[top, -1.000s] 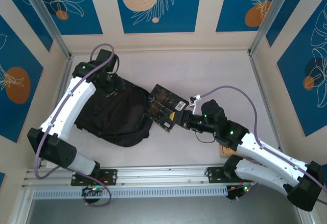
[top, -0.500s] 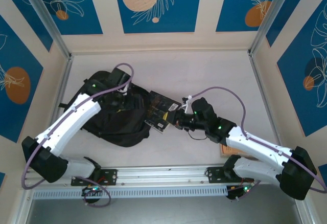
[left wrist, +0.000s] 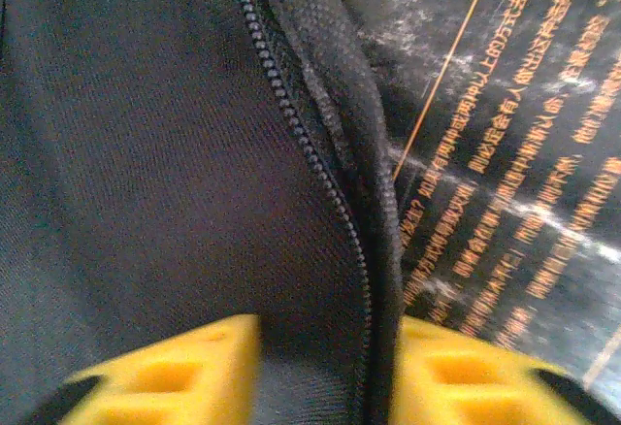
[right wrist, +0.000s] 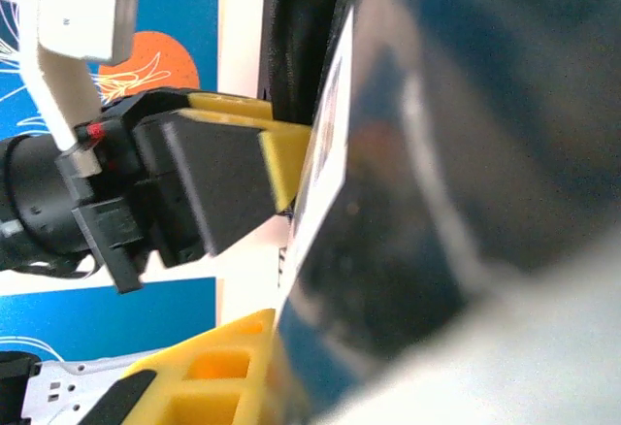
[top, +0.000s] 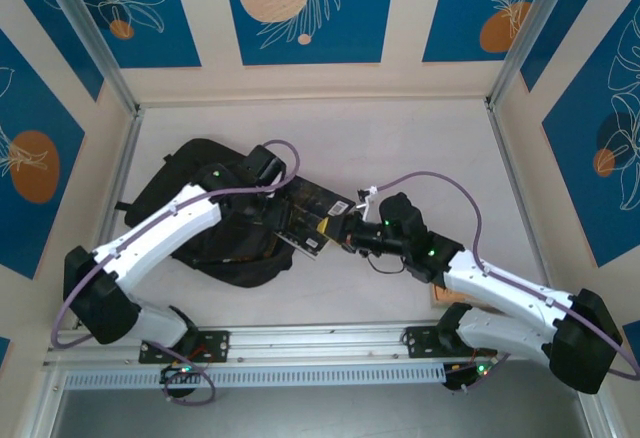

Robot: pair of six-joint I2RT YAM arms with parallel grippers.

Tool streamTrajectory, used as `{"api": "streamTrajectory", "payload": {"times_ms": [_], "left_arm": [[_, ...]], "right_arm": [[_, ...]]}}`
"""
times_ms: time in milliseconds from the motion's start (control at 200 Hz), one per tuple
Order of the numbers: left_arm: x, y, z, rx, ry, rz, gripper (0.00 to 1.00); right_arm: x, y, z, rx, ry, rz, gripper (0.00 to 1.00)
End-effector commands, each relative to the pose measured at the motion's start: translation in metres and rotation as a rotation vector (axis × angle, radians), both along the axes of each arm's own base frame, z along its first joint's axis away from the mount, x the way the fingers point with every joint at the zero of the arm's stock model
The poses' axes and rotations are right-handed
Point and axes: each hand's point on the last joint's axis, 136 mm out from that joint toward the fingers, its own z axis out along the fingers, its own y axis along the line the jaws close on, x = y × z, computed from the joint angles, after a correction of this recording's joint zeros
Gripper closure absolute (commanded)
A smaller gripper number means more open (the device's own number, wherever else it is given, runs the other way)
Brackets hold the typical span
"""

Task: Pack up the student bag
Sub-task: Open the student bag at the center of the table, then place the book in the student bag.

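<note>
Closing on the floppy student bag's zipper lip (left wrist: 325, 182) with my left fingers (left wrist: 175, 372), I'm clamping the stiff book (top: 318, 208) with my right fingers (right wrist: 283, 153).

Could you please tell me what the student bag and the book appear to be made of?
The student bag looks like matte black woven fabric: fine weave, zipper teeth. The book cover seems glossy coated paper: streaky reflections across orange print.

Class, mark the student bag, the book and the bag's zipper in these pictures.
student bag (top: 178, 170), top external view, bare fabric at its far left corner.
book (top: 318, 206), top external view, middle of its dark cover.
zipper (left wrist: 293, 124), left wrist view, its row of teeth.
</note>
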Motion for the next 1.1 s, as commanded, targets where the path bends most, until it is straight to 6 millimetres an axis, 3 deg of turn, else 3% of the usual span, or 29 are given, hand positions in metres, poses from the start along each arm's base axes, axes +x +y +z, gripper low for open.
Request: {"api": "streamTrajectory", "payload": {"times_ms": [0,60,140,335,445,750,980,1095], "left_arm": [[0.007,0.007,0.002,0.058,-0.048,-0.01,0.85],[0.008,0.009,0.006,0.071,-0.06,-0.017,1.0],[0.012,0.02,0.022,0.111,-0.11,-0.009,1.0],[0.016,0.046,0.097,0.13,-0.334,-0.03,1.0],[0.016,0.063,0.126,0.121,-0.425,0.016,1.0],[0.013,0.066,0.165,0.06,-0.494,0.023,1.0],[0.013,0.058,0.18,0.016,-0.508,0.007,1.0],[0.013,0.054,0.186,-0.01,-0.514,-0.001,1.0]], "right_arm": [[-0.004,0.005,0.039,0.116,-0.098,0.03,1.0],[-0.005,0.004,0.037,0.109,-0.099,0.03,1.0],[-0.005,0.002,0.03,0.073,-0.089,0.025,1.0],[-0.009,0.004,0.013,0.023,-0.053,0.039,1.0],[-0.009,0.013,0.01,0.028,-0.044,0.051,1.0],[0.003,0.061,0.034,0.095,-0.061,0.123,1.0],[0.02,0.104,0.053,0.139,-0.055,0.176,1.0],[0.029,0.121,0.051,0.139,-0.047,0.186,1.0]]}}
